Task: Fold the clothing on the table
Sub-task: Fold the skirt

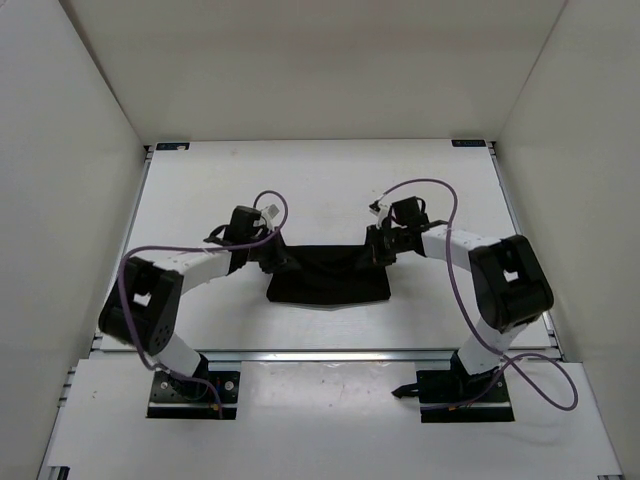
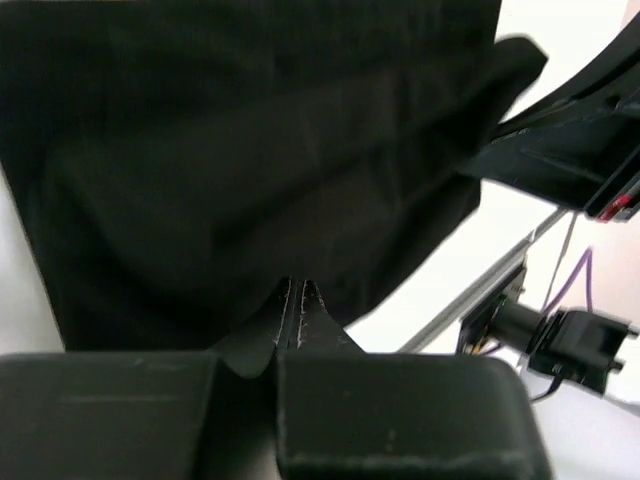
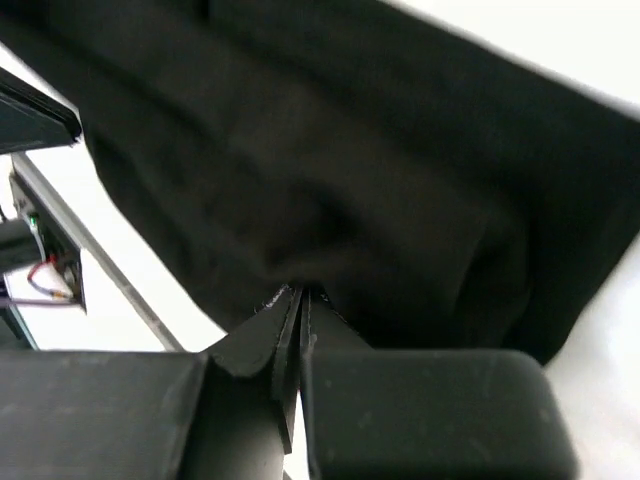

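The clothing (image 1: 330, 278), a plain black fabric, lies in the middle of the white table (image 1: 330, 190). Its far edge is stretched between my two grippers. At the far-left corner my left gripper (image 1: 277, 257) is shut, its tips pinching the fabric's edge (image 2: 293, 285). The right gripper (image 1: 379, 250) is shut the same way on the far-right corner (image 3: 300, 292). The dark cloth (image 2: 250, 150) fills most of the left wrist view. In the right wrist view the cloth (image 3: 380, 170) hangs in soft folds from the jaws.
White enclosure walls stand on the left, right and far sides. An aluminium rail (image 1: 330, 354) runs along the table's near edge, just ahead of both arm bases. Black tabs (image 1: 172, 145) mark the far corners. Purple cables (image 1: 430, 185) loop above each wrist.
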Robot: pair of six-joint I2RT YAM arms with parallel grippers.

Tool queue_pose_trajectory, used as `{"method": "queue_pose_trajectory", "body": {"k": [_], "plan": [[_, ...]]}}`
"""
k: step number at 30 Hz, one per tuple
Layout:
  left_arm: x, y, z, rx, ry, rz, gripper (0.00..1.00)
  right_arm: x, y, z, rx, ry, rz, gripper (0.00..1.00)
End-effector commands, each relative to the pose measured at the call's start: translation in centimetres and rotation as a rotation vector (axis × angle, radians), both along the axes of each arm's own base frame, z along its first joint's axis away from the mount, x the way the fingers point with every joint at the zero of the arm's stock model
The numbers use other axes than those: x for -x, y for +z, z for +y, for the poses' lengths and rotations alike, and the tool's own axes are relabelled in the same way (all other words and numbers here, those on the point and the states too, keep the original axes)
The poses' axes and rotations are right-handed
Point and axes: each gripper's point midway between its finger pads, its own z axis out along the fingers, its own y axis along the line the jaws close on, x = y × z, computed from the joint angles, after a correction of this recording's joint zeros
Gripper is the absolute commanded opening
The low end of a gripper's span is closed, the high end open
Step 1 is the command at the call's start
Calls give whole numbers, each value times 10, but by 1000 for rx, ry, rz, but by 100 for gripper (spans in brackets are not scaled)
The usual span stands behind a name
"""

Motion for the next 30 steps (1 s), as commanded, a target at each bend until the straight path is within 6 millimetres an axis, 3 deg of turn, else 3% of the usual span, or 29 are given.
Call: {"method": "queue_pose_trajectory", "body": {"k": [1,7,8,11,16,19,22,26,28,30], "plan": [[-45,26,-16,75,-20,-102,0,-48,25,16,-43,15,-131,0],[-89,12,-15,51,-4,-85,0,-90,21,10,-59,-37,-125,0],[-91,-2,-11,31,3,-54,0,-92,12,8,-50,-45,-107,0],[-103,-19,-4,-4,18,-13,0,-107,4,-3,-27,-60,-98,0],[-114,-27,12,-32,48,-10,0,-106,-12,-19,-12,-87,-39,0],[-117,-28,22,-73,47,-26,0,-110,-9,-29,9,-111,-71,0],[-123,-16,24,-51,34,-45,0,-116,2,-37,-12,-124,-87,0],[-149,23,38,-85,48,-156,4,-139,50,-52,-36,-165,-199,0],[-163,54,40,-150,17,-248,6,-147,73,-57,-33,-173,-262,4],[-160,65,44,-198,0,-257,9,-142,88,-54,-23,-155,-278,13]]}}
